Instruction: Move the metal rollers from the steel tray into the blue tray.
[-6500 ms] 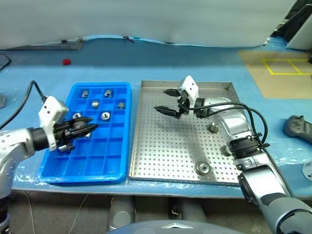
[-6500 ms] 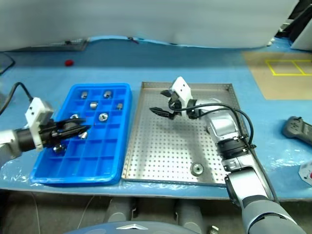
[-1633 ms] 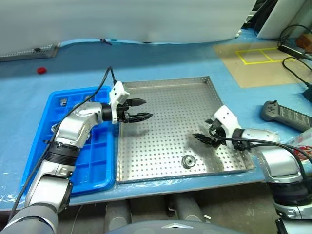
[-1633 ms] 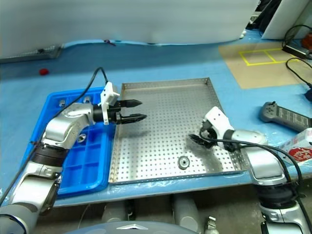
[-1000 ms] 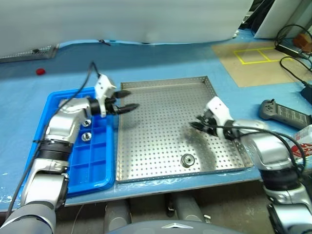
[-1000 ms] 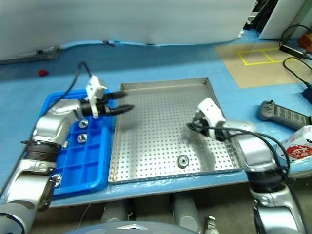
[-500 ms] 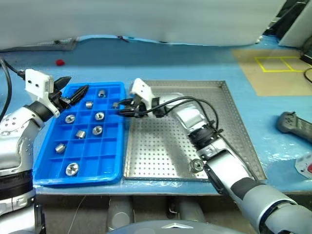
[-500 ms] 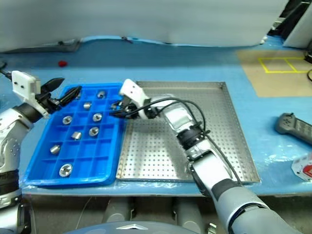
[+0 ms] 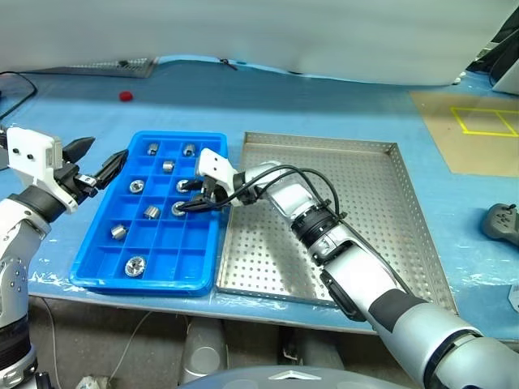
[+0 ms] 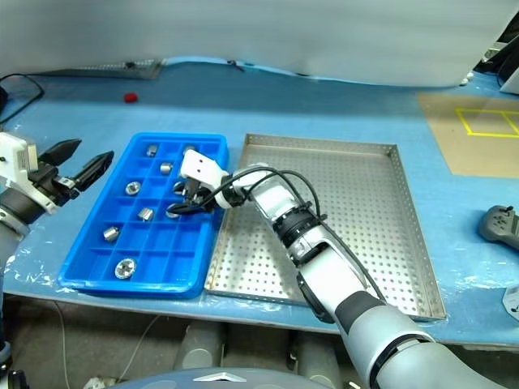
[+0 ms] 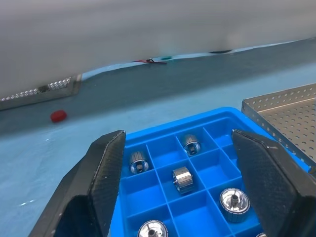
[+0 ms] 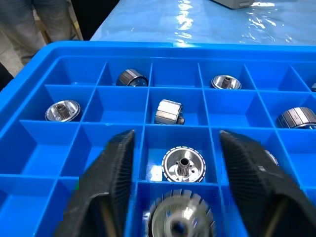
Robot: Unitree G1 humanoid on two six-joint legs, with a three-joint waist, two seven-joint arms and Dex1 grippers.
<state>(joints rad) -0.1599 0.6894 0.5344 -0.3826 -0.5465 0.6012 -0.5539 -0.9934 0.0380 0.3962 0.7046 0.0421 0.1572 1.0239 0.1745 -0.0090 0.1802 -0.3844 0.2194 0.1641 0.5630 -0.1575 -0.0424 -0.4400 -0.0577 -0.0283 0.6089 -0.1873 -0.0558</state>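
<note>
Metal rollers [image 9: 135, 186] in blue tray [image 9: 91, 271], left of steel tray [image 9: 357, 203].

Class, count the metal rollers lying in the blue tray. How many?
10 rollers: two in the far row, one in the next, two in the third, three in the fourth, one in the fifth, one nearest. The right arm may hide more.

glossy plastic blue tray [image 9: 89, 267], perforated steel tray [image 9: 357, 203]

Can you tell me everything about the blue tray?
The blue tray is bright plastic, a rectangle split by thin walls into rows of small square pockets. It lies flat on the blue table cover, right beside the steel tray. Several pockets hold one shiny metal roller each; others are empty. The right gripper hangs open over it.
</note>
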